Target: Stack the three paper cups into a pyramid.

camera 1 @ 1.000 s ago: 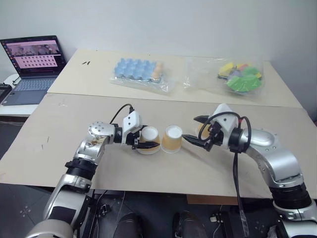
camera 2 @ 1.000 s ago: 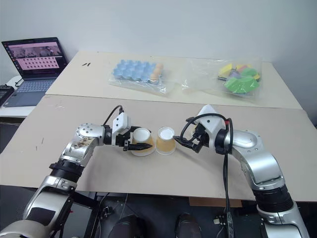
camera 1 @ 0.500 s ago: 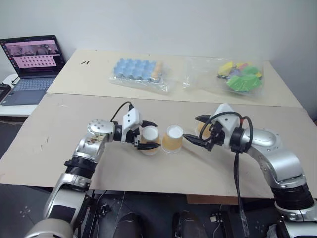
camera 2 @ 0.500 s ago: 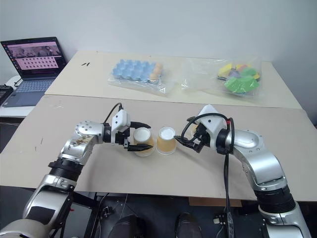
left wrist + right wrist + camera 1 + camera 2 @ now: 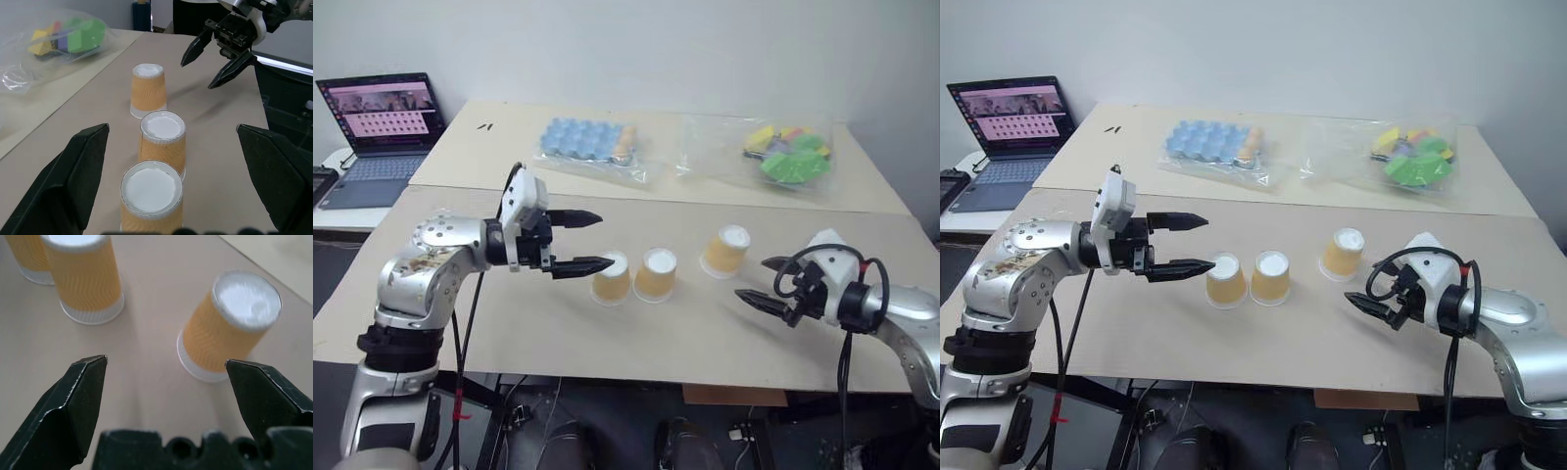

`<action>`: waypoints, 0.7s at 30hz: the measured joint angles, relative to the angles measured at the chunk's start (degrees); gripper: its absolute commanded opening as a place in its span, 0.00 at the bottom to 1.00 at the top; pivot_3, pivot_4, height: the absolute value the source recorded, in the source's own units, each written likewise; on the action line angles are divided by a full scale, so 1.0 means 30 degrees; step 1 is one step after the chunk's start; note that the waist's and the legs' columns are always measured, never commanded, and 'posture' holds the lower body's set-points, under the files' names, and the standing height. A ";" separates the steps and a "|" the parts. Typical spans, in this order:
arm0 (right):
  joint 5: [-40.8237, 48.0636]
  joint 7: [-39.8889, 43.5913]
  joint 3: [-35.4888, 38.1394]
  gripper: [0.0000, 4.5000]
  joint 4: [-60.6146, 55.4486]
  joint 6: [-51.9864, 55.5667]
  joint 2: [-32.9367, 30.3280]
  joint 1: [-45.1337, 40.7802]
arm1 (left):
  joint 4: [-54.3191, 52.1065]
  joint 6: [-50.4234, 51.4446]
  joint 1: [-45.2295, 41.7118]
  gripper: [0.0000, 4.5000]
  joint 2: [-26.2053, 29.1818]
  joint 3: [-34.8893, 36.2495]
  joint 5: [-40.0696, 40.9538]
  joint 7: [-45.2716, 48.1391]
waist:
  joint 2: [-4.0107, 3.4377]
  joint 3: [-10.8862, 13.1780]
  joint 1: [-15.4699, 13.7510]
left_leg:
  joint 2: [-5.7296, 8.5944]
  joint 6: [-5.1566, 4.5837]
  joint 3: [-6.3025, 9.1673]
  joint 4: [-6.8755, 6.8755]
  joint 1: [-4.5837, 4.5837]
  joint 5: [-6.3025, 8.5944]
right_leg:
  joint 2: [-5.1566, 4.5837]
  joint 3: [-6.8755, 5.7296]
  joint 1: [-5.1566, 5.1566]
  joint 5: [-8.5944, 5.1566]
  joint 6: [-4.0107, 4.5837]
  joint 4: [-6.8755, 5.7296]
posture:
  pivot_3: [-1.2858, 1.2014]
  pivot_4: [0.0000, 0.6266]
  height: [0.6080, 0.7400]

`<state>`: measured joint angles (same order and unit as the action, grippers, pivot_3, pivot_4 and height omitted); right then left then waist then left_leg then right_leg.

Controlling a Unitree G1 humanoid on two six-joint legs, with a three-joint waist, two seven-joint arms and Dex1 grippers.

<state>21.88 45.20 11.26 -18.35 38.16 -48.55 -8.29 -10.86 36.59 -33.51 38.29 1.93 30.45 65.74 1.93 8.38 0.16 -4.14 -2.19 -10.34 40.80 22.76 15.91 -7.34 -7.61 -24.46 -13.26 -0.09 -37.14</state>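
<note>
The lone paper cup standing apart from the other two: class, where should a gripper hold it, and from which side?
Grip the lone cup across its yellow-orange side wall, about mid-height, coming in level from the right gripper. It stands upside down, wide rim on the table and narrow white base up, so the taper would let fingers slip upward if they close too high. The side facing that gripper is free.

Three paper cups (image 5: 1270, 278) on table (image 5: 1136, 333)

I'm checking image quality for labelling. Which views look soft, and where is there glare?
Right wrist view: the near cup and the fingers look soft. Left wrist view: the three cups are sharp; the plastic bag glints. Eye views: even light, with soft shadows under the cups on the table.
</note>
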 measured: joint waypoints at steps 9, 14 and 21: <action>-0.2361 -0.2184 -0.2140 1.00 0.5132 -0.1603 0.2543 -0.3268 | -0.1636 0.1060 0.0336 0.99 0.0570 0.0194 0.0917 -0.1115 | -0.0037 0.0021 0.0184 | 0.0038 0.0000 -0.0013 -0.0025 -0.0036 -0.0001 | 0.0006 0.0070 0.0010 -0.0002 -0.0006 0.0001 | 0.52 0.24 0.97; -0.2348 -0.1969 -0.2182 1.00 0.6264 -0.2315 0.3443 -0.4950 | -0.2145 0.1244 0.0477 0.99 0.0959 0.0215 0.1229 -0.1389 | -0.0042 0.0024 0.0170 | 0.0041 0.0000 -0.0014 -0.0035 -0.0035 -0.0001 | 0.0006 0.0065 0.0011 -0.0007 -0.0014 0.0007 | 0.52 0.24 0.97; -0.2340 -0.1679 -0.2250 1.00 0.7166 -0.2428 0.4454 -0.6642 | -0.2252 0.1262 0.0844 0.99 0.1620 0.0210 0.1268 -0.1268 | -0.0050 0.0029 0.0167 | 0.0042 0.0001 -0.0017 -0.0037 -0.0034 0.0000 | 0.0006 0.0063 0.0009 -0.0007 -0.0014 0.0007 | 0.52 0.24 0.97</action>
<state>14.86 40.16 4.51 3.14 30.88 -35.18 -28.22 -17.62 40.38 -30.98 43.15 2.56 34.26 61.93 1.78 8.46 0.66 -4.01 -2.19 -10.39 40.69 22.66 15.91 -7.32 -7.42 -24.43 -13.28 -0.13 -37.12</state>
